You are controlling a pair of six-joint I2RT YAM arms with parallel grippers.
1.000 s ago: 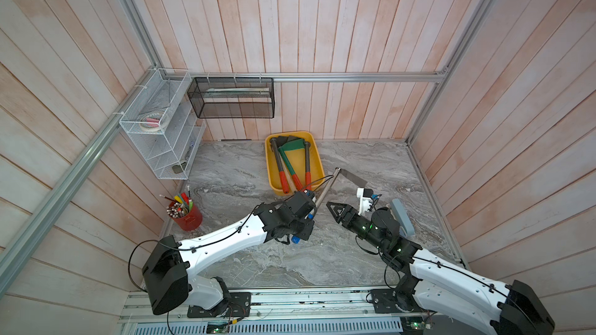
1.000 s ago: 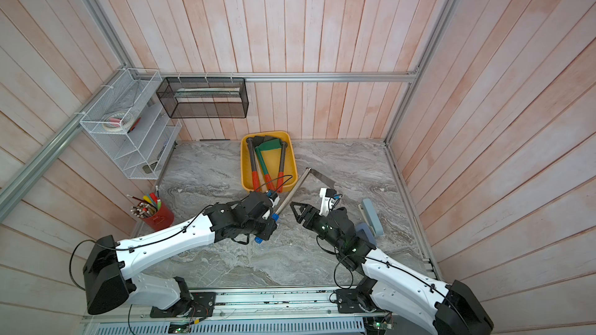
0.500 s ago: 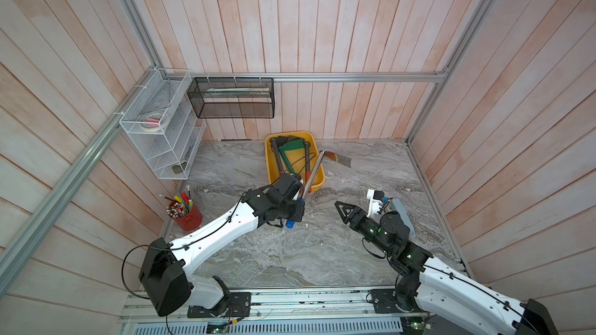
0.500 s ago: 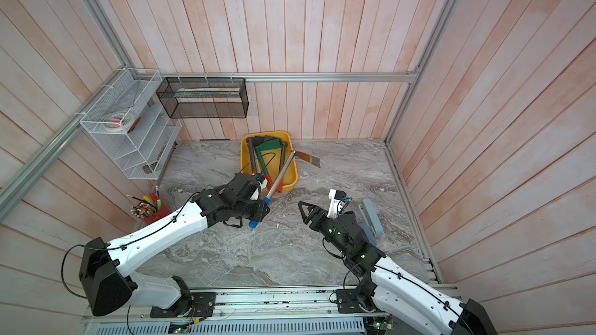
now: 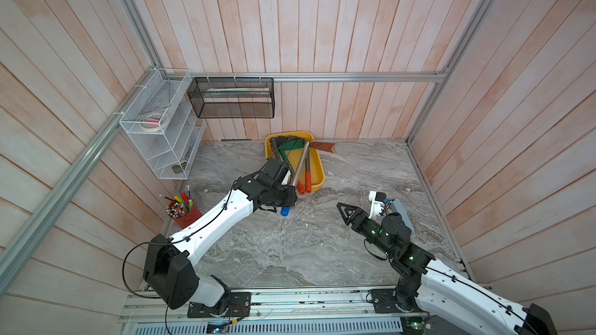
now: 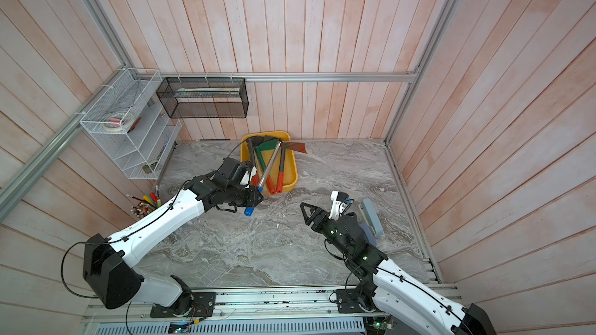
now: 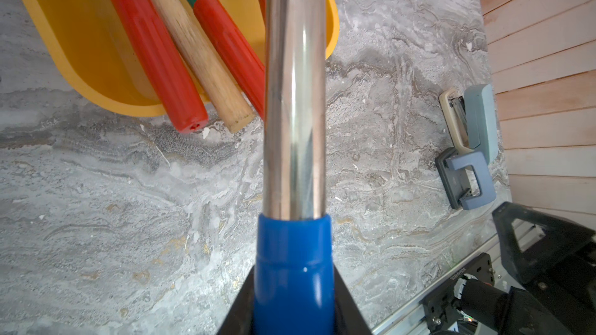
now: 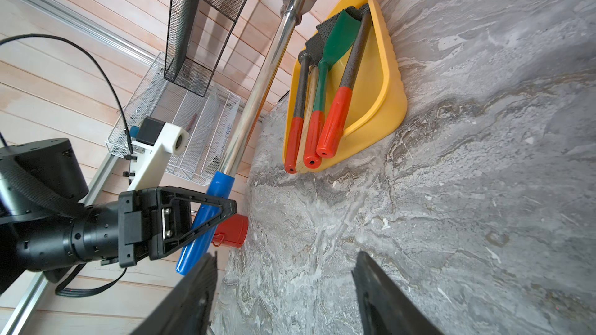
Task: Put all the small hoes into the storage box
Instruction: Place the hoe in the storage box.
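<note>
The small hoe (image 5: pixel 302 163) has a steel shaft, a blue grip and a grey steel blade. My left gripper (image 5: pixel 288 197) is shut on the blue grip (image 7: pixel 292 269). The shaft slants over the yellow storage box (image 5: pixel 320 169), and the blade (image 6: pixel 295 147) hangs past the box's far right corner by the wall. In the right wrist view the hoe (image 8: pixel 258 91) is raised above the storage box (image 8: pixel 388 75). My right gripper (image 5: pixel 345 214) stands open and empty over the table, to the right of the hoe (image 6: pixel 271 164).
Several red-handled tools (image 5: pixel 308 183) lie in the box, their grips sticking over its near rim. A red pencil cup (image 5: pixel 180 212), a white wire rack (image 5: pixel 161 127) and a black mesh basket (image 5: pixel 232 98) stand at the left. A stapler and a hole punch (image 7: pixel 471 143) lie at the right wall.
My left arm has carried the hoe from the middle of the table back and left, over the box. My right arm has hardly moved.
</note>
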